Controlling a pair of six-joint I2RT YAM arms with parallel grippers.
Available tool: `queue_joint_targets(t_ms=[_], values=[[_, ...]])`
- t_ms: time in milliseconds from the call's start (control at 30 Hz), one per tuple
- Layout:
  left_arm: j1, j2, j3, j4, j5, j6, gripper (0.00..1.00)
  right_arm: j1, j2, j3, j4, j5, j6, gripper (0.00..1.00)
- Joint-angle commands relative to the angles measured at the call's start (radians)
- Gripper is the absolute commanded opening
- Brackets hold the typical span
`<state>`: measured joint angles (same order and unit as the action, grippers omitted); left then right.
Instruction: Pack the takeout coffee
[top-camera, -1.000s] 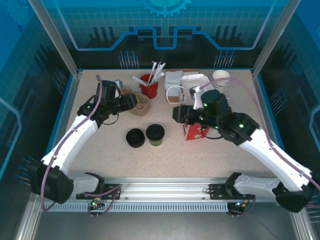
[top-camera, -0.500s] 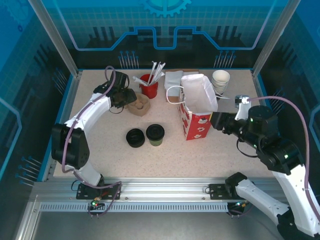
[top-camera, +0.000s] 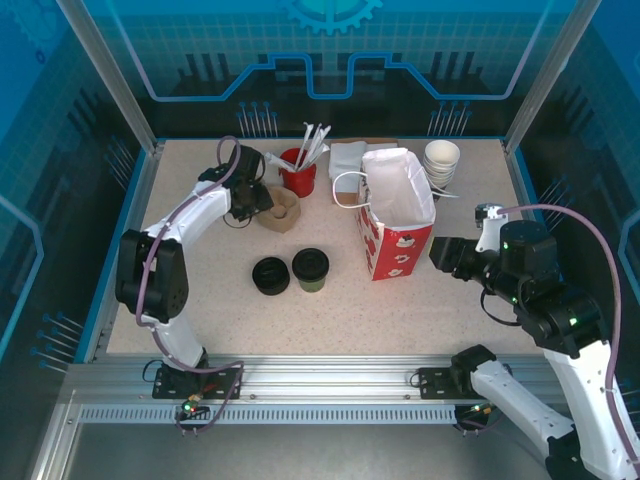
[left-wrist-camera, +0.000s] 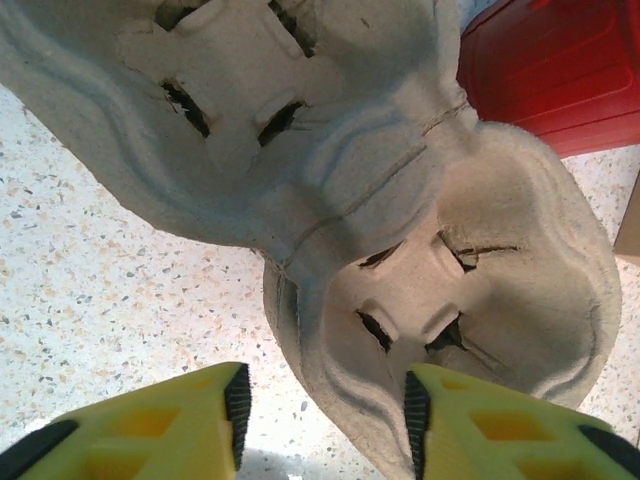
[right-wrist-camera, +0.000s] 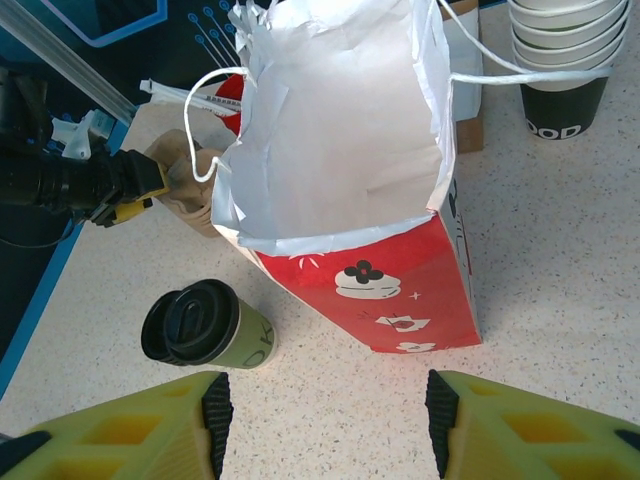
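Top external: takeout coffee (top-camera: 311, 268) stands left of the red-and-white bag (top-camera: 395, 215), just beside a black ring (top-camera: 270, 275). Left gripper (left-wrist-camera: 325, 400), part open, straddles the rim of the pulp carrier (left-wrist-camera: 470, 270); right gripper (right-wrist-camera: 325, 405), open and empty, has backed off the bag.

Bag (right-wrist-camera: 400, 290) is red-and-white; takeout coffee (right-wrist-camera: 205, 325) olive, black-lidded.

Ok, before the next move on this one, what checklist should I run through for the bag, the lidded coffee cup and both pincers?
1. Red-and-white paper bag upright, mouth open: ok.
2. Olive-brown paper coffee cup with black plastic lid upright, lid on: ok.
3. Right pincer open, empty, facing cup and bag: ok.
4. Left pincer clamped on brown moulded-pulp cup carrier: not ok, jaws apart around its rim.
5. Bag bottom free: cannot tell.
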<state>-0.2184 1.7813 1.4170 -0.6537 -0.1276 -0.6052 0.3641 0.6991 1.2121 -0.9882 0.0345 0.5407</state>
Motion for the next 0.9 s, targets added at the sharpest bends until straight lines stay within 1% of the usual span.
queue_joint_targets(t_ms=[0, 167, 367, 433, 533, 633, 867], values=[[0.01, 0.014, 0.03, -0.019, -0.005, -0.02, 0.43, -0.023, -0.007, -0.01, -0.02, -0.038, -0.022, 0.57], [0.01, 0.028, 0.034, -0.015, 0.006, -0.026, 0.39, -0.044, -0.007, -0.026, -0.013, -0.067, -0.022, 0.56], [0.01, 0.037, 0.034, -0.005, 0.008, -0.03, 0.37, -0.073, -0.012, -0.031, -0.017, -0.09, -0.028, 0.57], [0.01, 0.043, 0.038, -0.001, 0.015, -0.031, 0.35, -0.083, -0.011, -0.033, -0.018, -0.096, -0.031, 0.56], [0.01, 0.053, 0.041, 0.001, 0.02, -0.032, 0.33, -0.096, -0.012, -0.038, -0.019, -0.109, -0.036, 0.56], [0.01, 0.061, 0.043, 0.0, 0.027, -0.03, 0.26, -0.11, -0.01, -0.039, -0.018, -0.128, -0.04, 0.56], [0.01, 0.063, 0.048, 0.003, 0.037, -0.031, 0.21, -0.135, -0.002, -0.037, -0.015, -0.16, -0.045, 0.56]])
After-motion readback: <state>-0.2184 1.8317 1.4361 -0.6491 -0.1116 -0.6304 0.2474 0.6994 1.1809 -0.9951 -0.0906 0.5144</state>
